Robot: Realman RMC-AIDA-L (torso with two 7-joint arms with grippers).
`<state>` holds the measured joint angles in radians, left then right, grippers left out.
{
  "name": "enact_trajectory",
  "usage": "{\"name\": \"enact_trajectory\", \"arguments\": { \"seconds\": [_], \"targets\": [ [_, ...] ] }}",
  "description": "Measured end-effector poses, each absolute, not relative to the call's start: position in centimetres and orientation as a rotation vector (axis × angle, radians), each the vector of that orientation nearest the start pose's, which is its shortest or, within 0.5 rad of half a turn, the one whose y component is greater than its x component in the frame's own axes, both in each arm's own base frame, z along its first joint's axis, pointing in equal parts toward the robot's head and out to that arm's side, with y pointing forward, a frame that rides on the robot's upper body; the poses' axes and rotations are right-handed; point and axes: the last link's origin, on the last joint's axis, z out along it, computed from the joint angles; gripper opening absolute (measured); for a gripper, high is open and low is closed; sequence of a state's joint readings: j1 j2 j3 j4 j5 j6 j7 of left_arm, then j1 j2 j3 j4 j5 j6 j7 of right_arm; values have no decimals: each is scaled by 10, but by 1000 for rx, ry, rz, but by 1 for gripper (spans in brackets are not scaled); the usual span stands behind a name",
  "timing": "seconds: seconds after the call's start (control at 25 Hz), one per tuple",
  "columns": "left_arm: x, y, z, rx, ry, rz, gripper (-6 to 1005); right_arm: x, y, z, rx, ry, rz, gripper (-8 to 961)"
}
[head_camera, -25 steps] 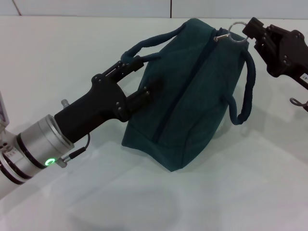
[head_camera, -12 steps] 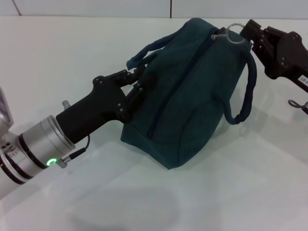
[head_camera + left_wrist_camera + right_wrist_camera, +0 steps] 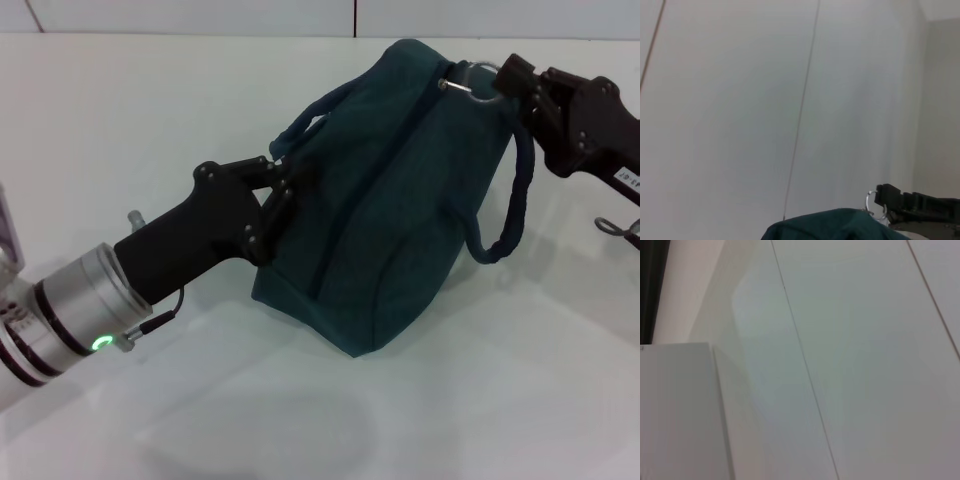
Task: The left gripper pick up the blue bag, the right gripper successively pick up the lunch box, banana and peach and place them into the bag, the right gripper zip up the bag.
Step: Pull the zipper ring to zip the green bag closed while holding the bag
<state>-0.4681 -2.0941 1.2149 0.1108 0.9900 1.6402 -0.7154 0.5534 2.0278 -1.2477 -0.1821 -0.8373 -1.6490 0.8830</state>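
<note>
A plain white table (image 3: pixel 120 110) carried the work, with a pale panelled wall behind it; both wrist views showed mostly that wall. The blue bag (image 3: pixel 390 200) stood tilted near the far edge of the table, towards its right side, with the zipper line drawn closed along its top. The lunch box, banana and peach were not visible in any view (presumably inside the bag, though this could not be confirmed).

The left gripper (image 3: pixel 283 180) was pressed against the bag's left side, its fingers drawn narrow around a fold of fabric. The right gripper (image 3: pixel 510 78) sat at the bag's far top corner, its fingertips closed on the metal ring pull (image 3: pixel 478 78); the left wrist view showed the same ring pull (image 3: pixel 871 202) caught at that claw's tip.

The step in hand appeared to be the end of the zip stroke. Risks from this position:

- Continued pulling with the slider at its end stop would likely drag or tip the bag, as only the left gripper's narrow hold restrained it.
- The thin ring could slip from the fingertips if the pull direction left the zipper line.
- A loose fabric grip would let the bag rotate.
</note>
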Motion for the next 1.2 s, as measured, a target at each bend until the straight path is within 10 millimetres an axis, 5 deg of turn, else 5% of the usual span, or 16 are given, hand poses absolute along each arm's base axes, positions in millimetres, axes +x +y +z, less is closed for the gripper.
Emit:
{"name": "enact_trajectory", "arguments": {
  "seconds": [0.4, 0.88, 1.2],
  "targets": [
    [-265, 269, -33, -2269, -311, -1250, 52, 221, 321, -1, -2236, 425, 1535, 15],
    [-281, 271, -20, -2186, -322, -1180, 50, 245, 321, 1, -2101, 574, 1483, 16],
    [-279, 269, -23, -2192, -291, -1175, 48, 227, 314, -12, -2317, 532, 1489, 68]
  ]
}}
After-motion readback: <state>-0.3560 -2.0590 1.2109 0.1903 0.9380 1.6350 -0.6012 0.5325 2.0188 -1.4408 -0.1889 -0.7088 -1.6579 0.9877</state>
